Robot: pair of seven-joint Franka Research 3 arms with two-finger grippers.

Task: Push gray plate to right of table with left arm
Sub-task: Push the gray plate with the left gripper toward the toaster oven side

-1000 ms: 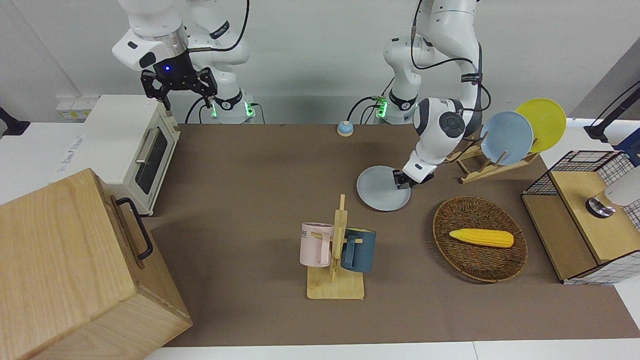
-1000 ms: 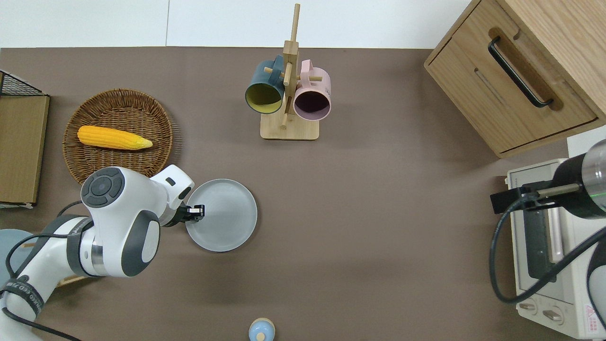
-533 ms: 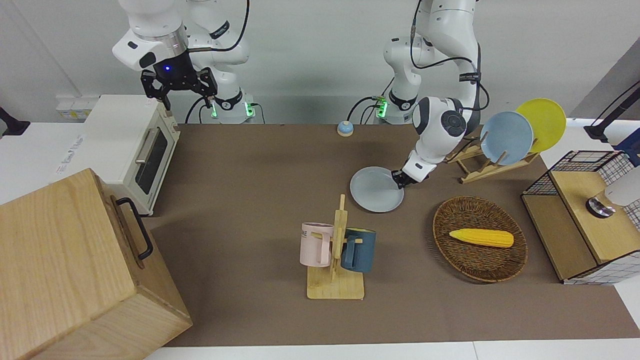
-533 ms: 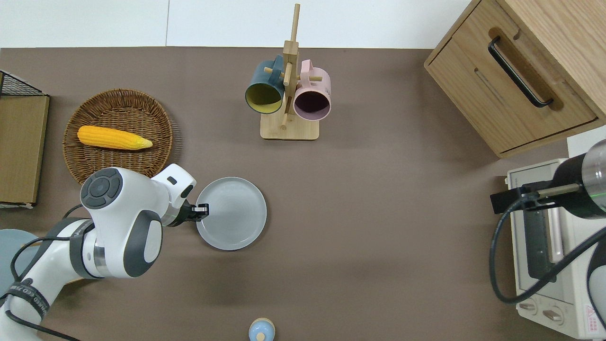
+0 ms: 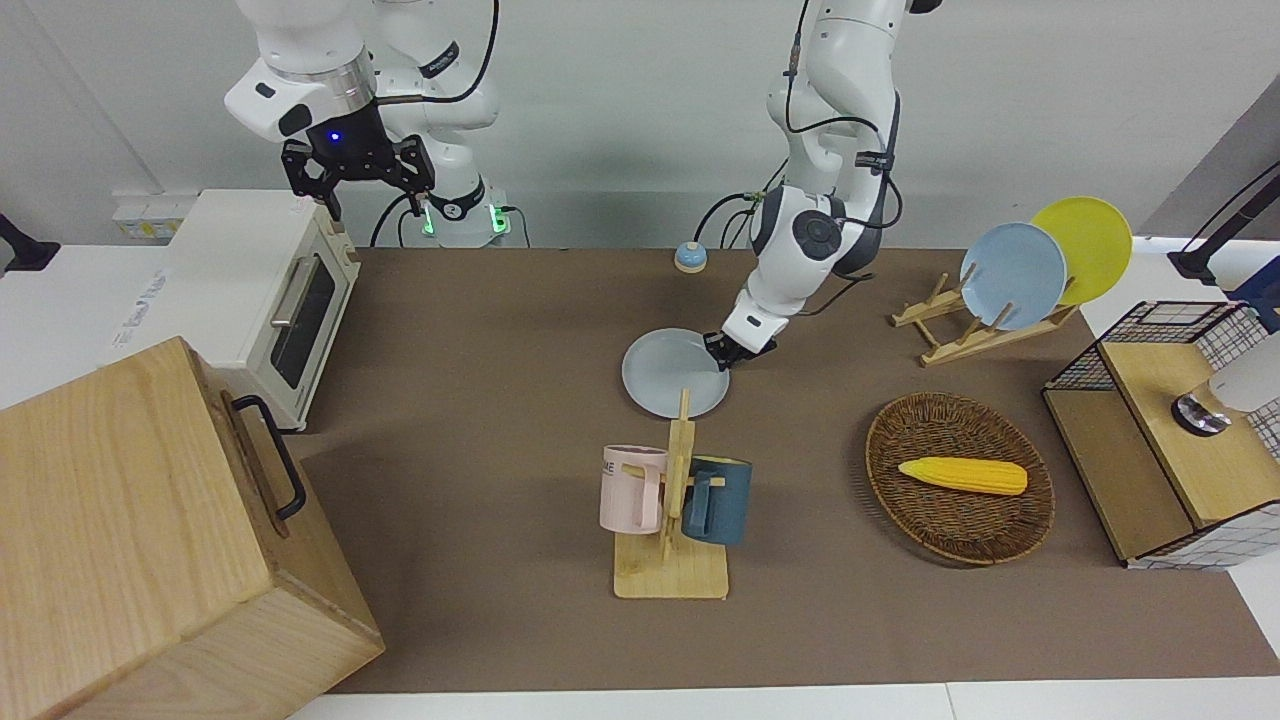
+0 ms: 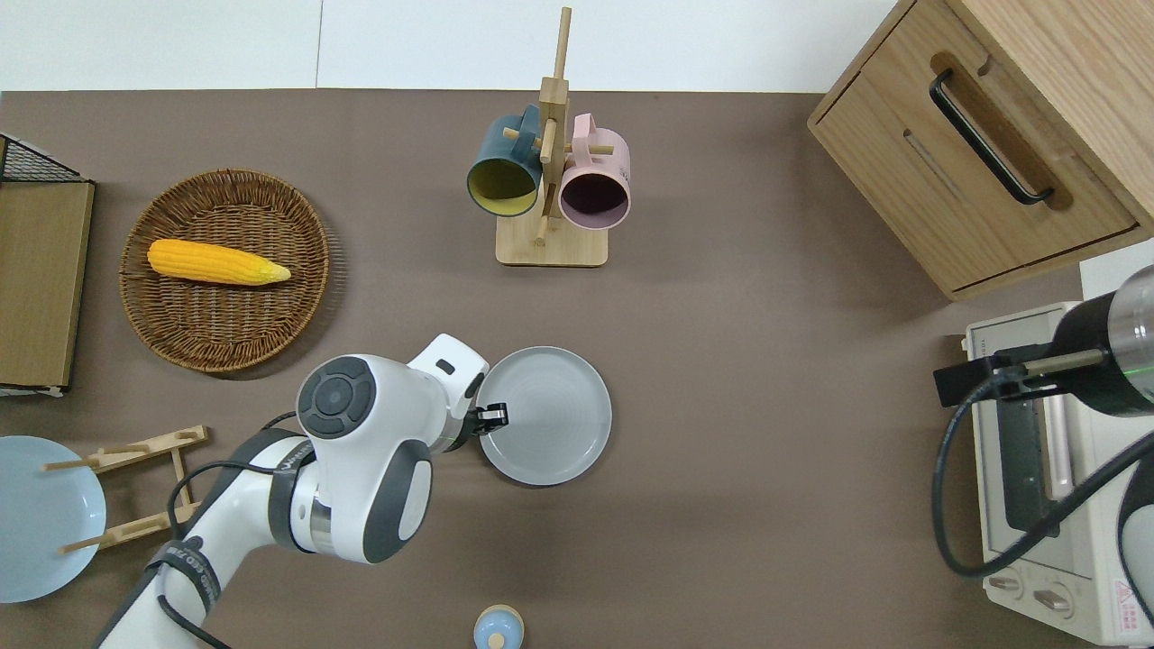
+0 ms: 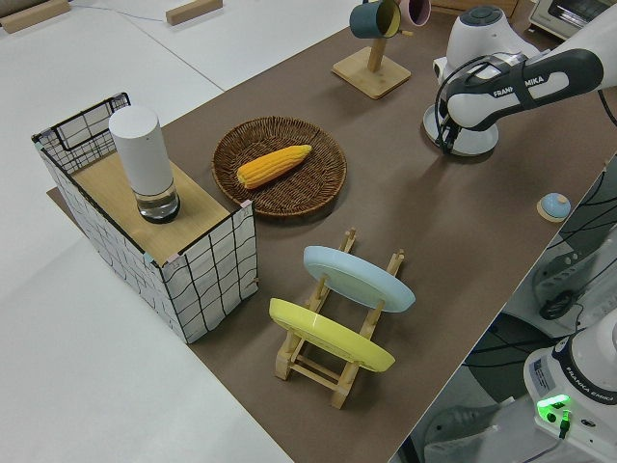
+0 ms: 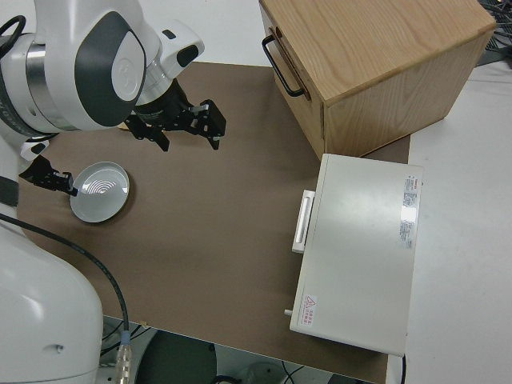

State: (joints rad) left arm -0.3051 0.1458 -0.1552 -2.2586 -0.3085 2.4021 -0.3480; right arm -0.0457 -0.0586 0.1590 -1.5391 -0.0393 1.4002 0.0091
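Note:
The gray plate (image 5: pixel 670 372) (image 6: pixel 550 416) (image 8: pixel 100 192) lies flat on the brown table (image 5: pixel 480 330), near its middle and nearer to the robots than the mug rack. My left gripper (image 5: pixel 728 350) (image 6: pixel 497 416) is down at table height with its fingers shut. It touches the plate's rim on the side toward the left arm's end of the table. In the left side view the arm's wrist hides most of the plate (image 7: pixel 465 147). The right arm is parked, and its gripper (image 5: pixel 357 178) (image 8: pixel 186 132) is open and holds nothing.
A wooden rack with a pink and a dark blue mug (image 5: pixel 672 500) (image 6: pixel 548 180) stands just farther from the robots than the plate. A wicker basket (image 6: pixel 225 315) with a corn cob, a plate rack (image 5: pixel 960 335), a wire crate (image 5: pixel 1170 330), a small bell (image 6: pixel 498 628), a toaster oven (image 5: pixel 270 290) and a wooden cabinet (image 5: pixel 150 540) ring the table.
The left gripper has slid the gray plate about a plate's width toward the right arm's end of the table, staying against its rim. The right arm has not moved.

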